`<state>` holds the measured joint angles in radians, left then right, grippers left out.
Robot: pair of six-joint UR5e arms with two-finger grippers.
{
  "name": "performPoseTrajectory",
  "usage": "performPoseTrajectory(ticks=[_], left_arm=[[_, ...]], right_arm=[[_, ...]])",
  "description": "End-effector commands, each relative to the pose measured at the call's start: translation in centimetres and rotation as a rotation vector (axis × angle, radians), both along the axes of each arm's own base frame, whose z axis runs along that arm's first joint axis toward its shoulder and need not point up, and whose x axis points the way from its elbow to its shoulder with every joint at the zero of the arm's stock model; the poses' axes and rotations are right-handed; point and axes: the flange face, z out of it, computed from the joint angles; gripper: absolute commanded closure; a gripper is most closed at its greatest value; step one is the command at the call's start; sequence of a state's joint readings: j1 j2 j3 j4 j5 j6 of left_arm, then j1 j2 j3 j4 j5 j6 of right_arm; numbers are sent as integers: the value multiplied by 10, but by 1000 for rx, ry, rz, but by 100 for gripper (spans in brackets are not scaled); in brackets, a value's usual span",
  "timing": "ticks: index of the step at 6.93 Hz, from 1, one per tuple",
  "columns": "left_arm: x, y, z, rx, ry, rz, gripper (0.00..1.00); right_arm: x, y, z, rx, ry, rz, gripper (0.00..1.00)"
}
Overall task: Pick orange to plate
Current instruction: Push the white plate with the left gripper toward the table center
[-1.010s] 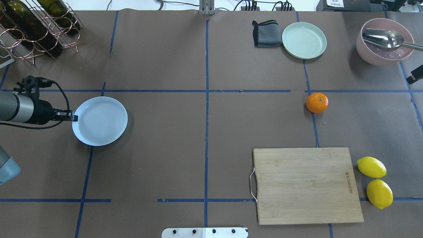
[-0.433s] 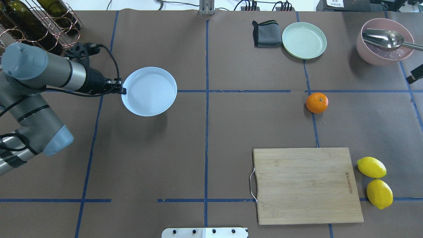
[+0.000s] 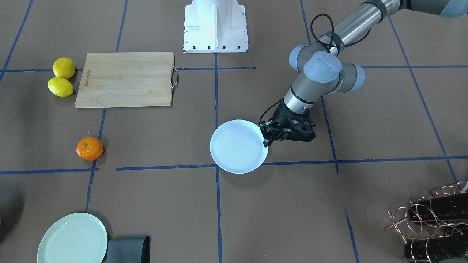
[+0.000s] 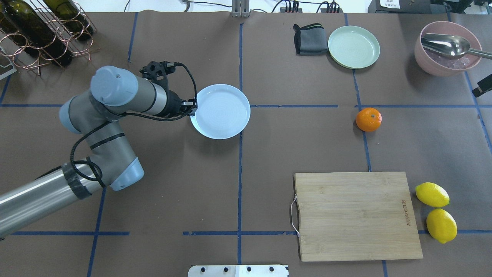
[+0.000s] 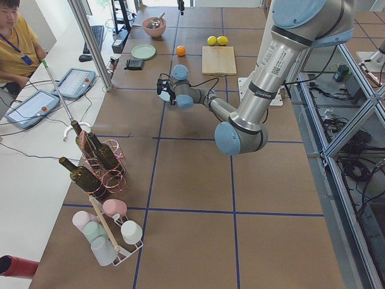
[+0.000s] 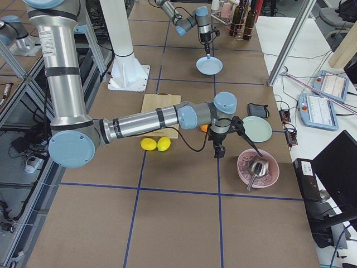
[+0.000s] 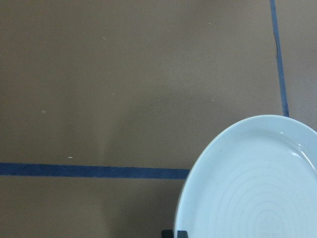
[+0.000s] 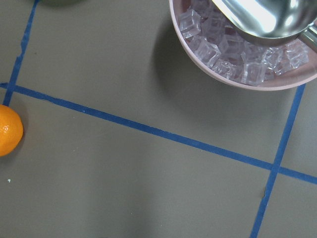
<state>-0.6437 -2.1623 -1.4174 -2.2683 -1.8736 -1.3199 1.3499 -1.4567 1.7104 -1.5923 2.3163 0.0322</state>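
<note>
The white, faintly bluish plate (image 4: 223, 112) is near the table's centre line, and my left gripper (image 4: 193, 109) is shut on its left rim. In the front view the same plate (image 3: 237, 147) is gripped at its right rim by that gripper (image 3: 266, 136). The left wrist view shows the plate (image 7: 257, 183) at the lower right. The orange (image 4: 368, 119) lies alone on the brown paper well to the plate's right, and it also shows as the orange (image 3: 89, 148) and the orange (image 8: 9, 131). My right gripper (image 6: 218, 149) hangs near the pink bowl; I cannot tell whether it is open or shut.
A wooden cutting board (image 4: 355, 215) lies front right with two lemons (image 4: 432, 194) beside it. At the back right are a pale green plate (image 4: 353, 47), a grey cloth (image 4: 310, 39) and a pink bowl (image 4: 423, 57) with ice and a scoop. A bottle rack (image 4: 42, 30) stands back left.
My left arm has swung the plate from the table's left side rightward and a little farther back, up to the centre line. The orange has not moved.
</note>
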Motion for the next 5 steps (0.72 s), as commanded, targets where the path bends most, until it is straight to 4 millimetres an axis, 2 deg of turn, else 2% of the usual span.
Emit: performPoseTrajectory(ticks=[1, 2, 3, 4, 5], left_arm=[[39, 12, -16, 10, -4, 15, 100], [48, 15, -14, 11, -12, 25, 100], [49, 17, -14, 26, -16, 39, 78], [48, 17, -16, 36, -10, 39, 14], [40, 9, -17, 32, -12, 35, 0]], right_arm=[[0, 0, 0, 1, 0, 0, 0], [0, 0, 0, 1, 0, 0, 0], [0, 0, 0, 0, 0, 1, 0], [0, 0, 0, -1, 0, 0, 0], [0, 0, 0, 1, 1, 0, 0]])
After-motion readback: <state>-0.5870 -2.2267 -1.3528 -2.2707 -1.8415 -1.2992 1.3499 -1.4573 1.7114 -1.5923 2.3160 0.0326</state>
